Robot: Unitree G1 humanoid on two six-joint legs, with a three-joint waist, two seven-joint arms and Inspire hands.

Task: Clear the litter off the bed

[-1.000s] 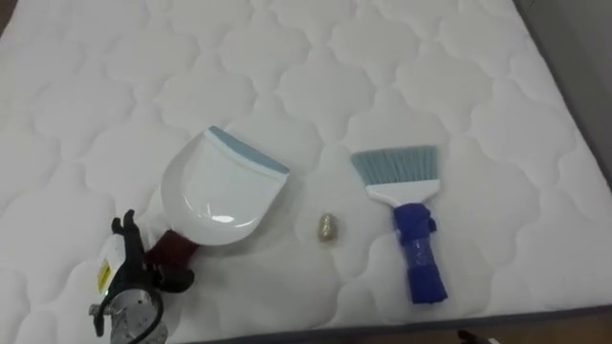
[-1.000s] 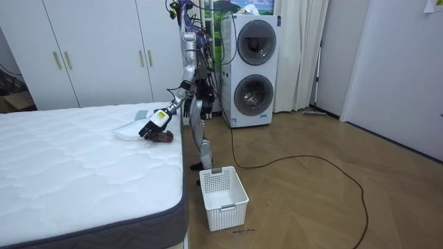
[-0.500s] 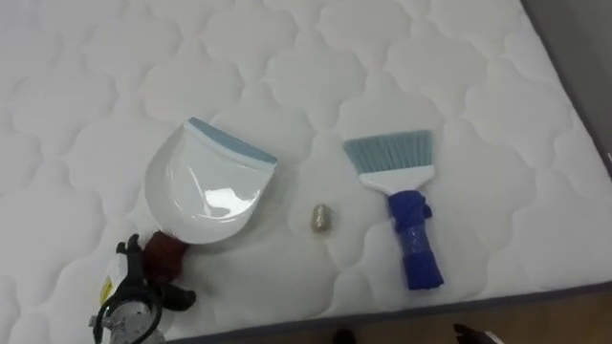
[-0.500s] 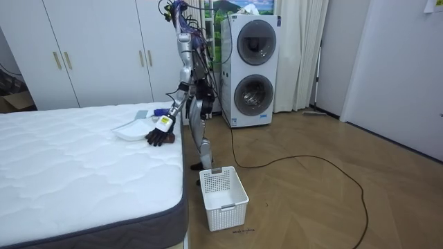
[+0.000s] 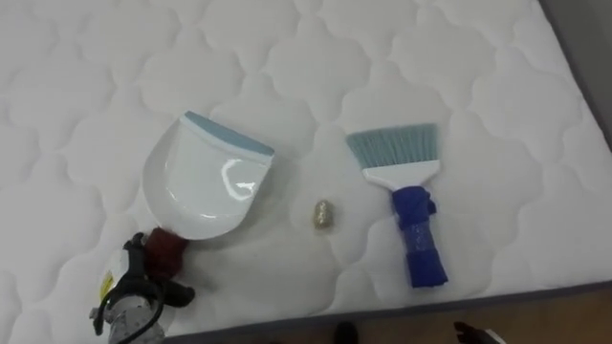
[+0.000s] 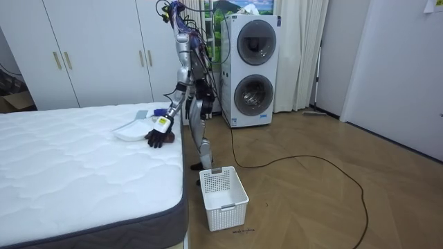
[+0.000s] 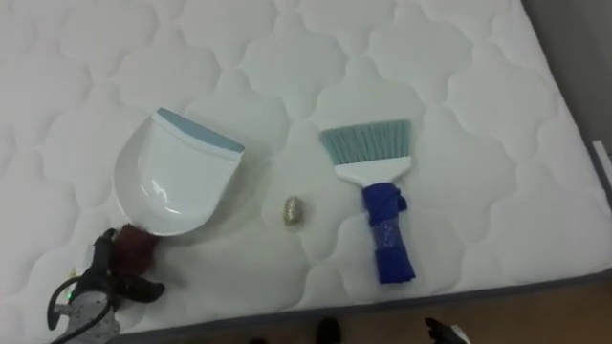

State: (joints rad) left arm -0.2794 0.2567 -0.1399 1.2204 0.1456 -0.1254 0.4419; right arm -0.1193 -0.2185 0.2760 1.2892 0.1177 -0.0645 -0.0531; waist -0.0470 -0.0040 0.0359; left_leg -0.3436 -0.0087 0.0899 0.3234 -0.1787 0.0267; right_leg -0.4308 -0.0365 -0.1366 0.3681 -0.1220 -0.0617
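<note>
The bed [image 5: 115, 76] has a white quilted top, and three things lie on it in a row close to its near edge, towards the right edge.

The dustpan [image 5: 206, 186] is white with a pale blue lip and lies flat. The lip points away from the near edge and slightly right, and the dark red handle points back towards that edge.

The left robot hand [image 5: 139, 291] comes in at the lower left. It is open around the end of that red handle, with dark fingers curled on either side of it.

Just right of the dustpan, touching neither it nor the brush [image 5: 406, 205], sits a small tan lump [image 5: 324, 213].

The brush lies flat to the right of the lump. Its teal bristles fan away from the near edge and its blue handle points towards that edge, stopping short of it.

In the room view the robot stands upright on the wooden floor at the bed's side edge. Its left arm reaches down, with the hand on the bedding by the dustpan. A white basket [image 6: 223, 198] stands on the floor near the bed's corner. Stacked washers [image 6: 250, 69] stand behind the robot, and a wardrobe [image 6: 97, 52] lines the wall beyond the bed.
</note>
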